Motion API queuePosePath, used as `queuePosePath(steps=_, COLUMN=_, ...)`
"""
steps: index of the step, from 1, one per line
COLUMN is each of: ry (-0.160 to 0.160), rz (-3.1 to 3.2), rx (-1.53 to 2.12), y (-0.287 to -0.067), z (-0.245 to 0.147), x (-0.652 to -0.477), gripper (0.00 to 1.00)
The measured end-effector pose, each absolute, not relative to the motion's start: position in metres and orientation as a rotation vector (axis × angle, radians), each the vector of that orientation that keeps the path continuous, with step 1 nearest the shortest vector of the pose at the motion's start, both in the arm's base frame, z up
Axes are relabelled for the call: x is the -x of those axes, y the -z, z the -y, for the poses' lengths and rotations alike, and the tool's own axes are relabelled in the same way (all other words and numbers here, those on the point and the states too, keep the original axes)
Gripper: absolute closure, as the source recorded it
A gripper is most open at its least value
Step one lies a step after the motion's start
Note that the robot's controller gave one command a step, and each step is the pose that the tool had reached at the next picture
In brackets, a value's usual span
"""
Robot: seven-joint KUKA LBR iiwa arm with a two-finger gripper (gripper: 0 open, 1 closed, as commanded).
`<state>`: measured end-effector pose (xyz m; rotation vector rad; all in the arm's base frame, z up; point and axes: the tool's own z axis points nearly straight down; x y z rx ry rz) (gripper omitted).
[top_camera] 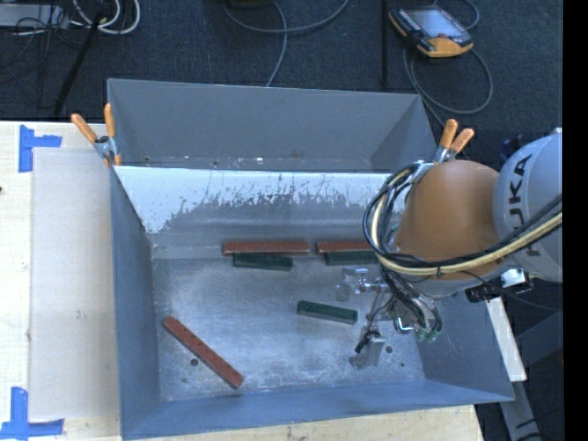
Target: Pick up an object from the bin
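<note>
The lone dark green bar [326,312] lies flat on the floor of the grey metal bin [266,127], right of the middle, its long side running nearly left to right with a slight tilt. The gripper [370,349] is just right of it and nearer the front wall, low over the bare, scuffed floor, beside the bar's right end and not round it. Nothing can be seen held in the gripper, and whether it is released or clenched I cannot tell (its tip is a dark tangle of metal from this angle).

At the front left a reddish-brown bar [202,352] lies alone on a diagonal, well apart from everything else. Along the foot of the far wall comes a second brown bar [266,246] with a dark green one [262,262] touching its near side. Right of that pair is a third brown bar [342,245], again with a green bar [349,258] just in front of it. The right ends of these two are hidden behind the looped cables [381,237] and the orange-brown cover [450,214] on the wrist. No other thing lies between the lone bar and the gripper.

On the pale arm casing [528,200] at the far right stand black letters that begin "KU".
</note>
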<state>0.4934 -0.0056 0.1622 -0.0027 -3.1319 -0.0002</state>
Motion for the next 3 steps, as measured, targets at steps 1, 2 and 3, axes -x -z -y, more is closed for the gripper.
queuePosePath(steps=1, ry=0.000, rz=3.043, rx=-0.785, y=-0.143, z=0.036, x=-0.537, gripper=0.00)
queuePosePath(steps=2, ry=0.006, rz=3.031, rx=-0.822, y=-0.065, z=0.002, x=-0.581, gripper=0.00)
queuePosePath(steps=3, ry=0.003, rz=3.035, rx=-0.815, y=-0.070, z=0.004, x=-0.581, gripper=1.00)
